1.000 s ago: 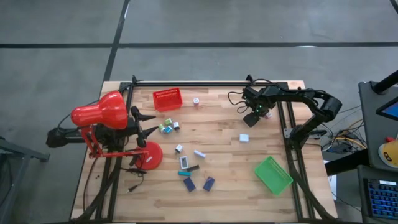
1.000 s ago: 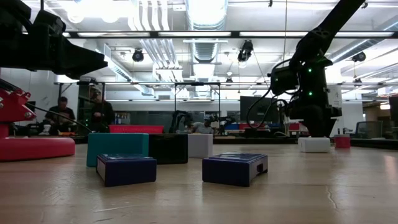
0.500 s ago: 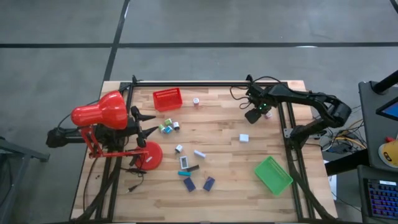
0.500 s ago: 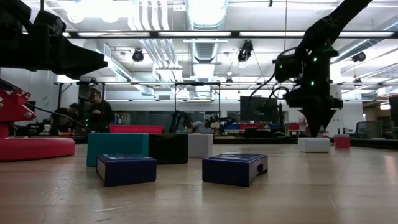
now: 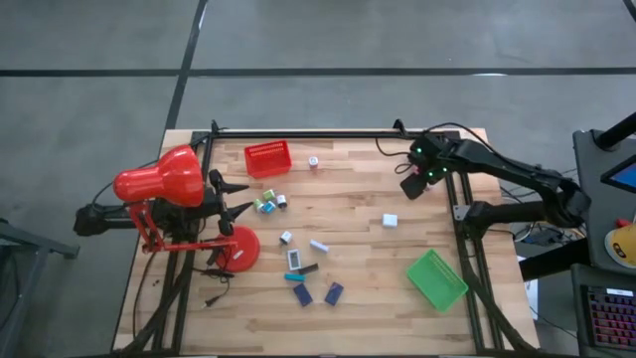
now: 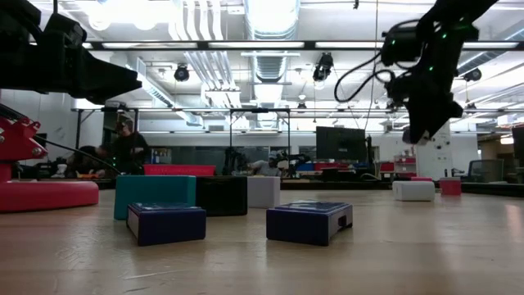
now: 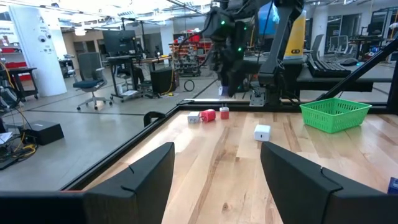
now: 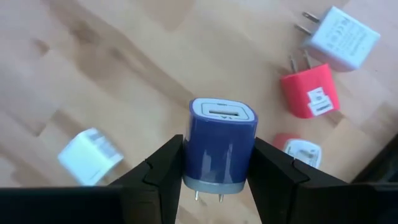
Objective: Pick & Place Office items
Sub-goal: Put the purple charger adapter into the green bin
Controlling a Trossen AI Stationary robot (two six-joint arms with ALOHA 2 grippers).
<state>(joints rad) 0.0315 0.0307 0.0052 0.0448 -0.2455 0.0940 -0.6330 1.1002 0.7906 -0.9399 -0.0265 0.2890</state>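
Observation:
My right gripper (image 5: 410, 187) hangs over the table's far right part, shut on a small blue plug-in charger (image 8: 221, 144). In the low view it (image 6: 422, 135) is well above the wood. Below it lie a white charger (image 8: 342, 37), a red charger (image 8: 309, 90), a red-and-white piece (image 8: 300, 151) and a white cube (image 8: 90, 155), all flat on the wood. More small office items (image 5: 301, 267) lie near the table's middle. My left gripper (image 7: 217, 186) waits open at the left, beside the red lamp (image 5: 159, 184). My right gripper pinches the blue charger by its two opposite sides (image 8: 191, 155) between the two fingers (image 8: 158, 168). The fingers come from above, slanting down. The charger is lifted clear of the table, its socket end toward the wrist and its two prongs toward the wood.
A red tray (image 5: 267, 159) stands at the far left-middle and a green tray (image 5: 436, 279) at the near right. The lamp's red base (image 5: 241, 249) sits at the left. A black frame rail (image 5: 452, 199) runs along the right side, close to my right gripper.
My right gripper has risen from just above the table top to well above it, carrying the blue charger, has drifted a little toward the table's right edge, and has tipped to point less steeply down. The pieces on the table have not moved.

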